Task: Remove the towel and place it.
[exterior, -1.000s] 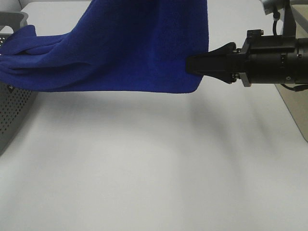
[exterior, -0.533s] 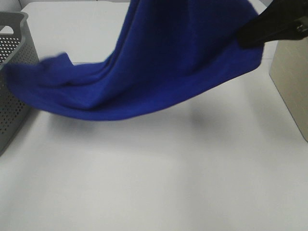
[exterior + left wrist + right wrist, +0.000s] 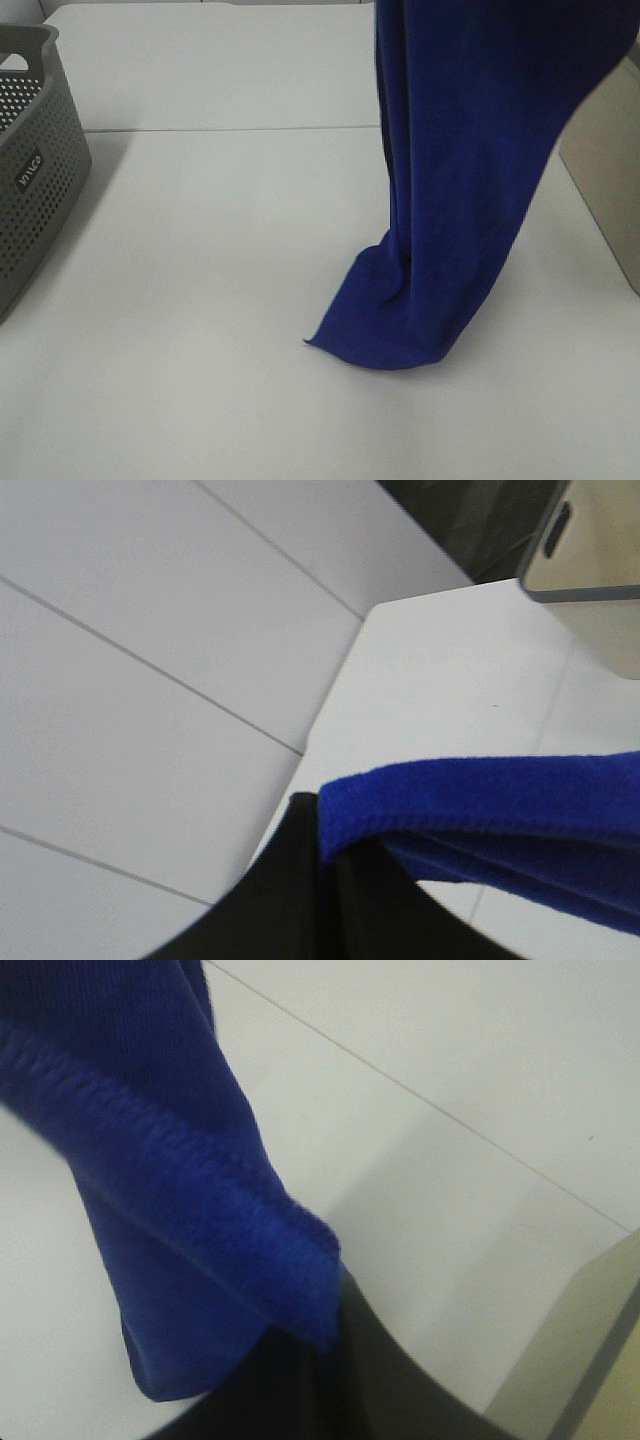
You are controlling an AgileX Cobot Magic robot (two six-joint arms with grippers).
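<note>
The deep blue towel [image 3: 460, 170] hangs almost straight down from the top right of the exterior high view. Its folded lower end hangs free above the white table [image 3: 200, 300] right of centre. Neither gripper shows in that view; both are above its top edge. In the left wrist view my left gripper [image 3: 325, 830] is shut on a hemmed edge of the towel [image 3: 480, 800], high above the table. The right wrist view has my right gripper [image 3: 322, 1348] shut on another towel [image 3: 170, 1190] edge, with cloth draping below it.
A grey perforated basket [image 3: 40, 170] stands at the left edge of the table. A beige box [image 3: 605, 190] sits at the right edge, also visible as the box [image 3: 590, 540] in the left wrist view and the box [image 3: 580, 1360] in the right wrist view.
The towel has come free of the basket and swung right. It was stretched sideways; now it hangs upright with its end above the table. The right gripper rose out of view.
</note>
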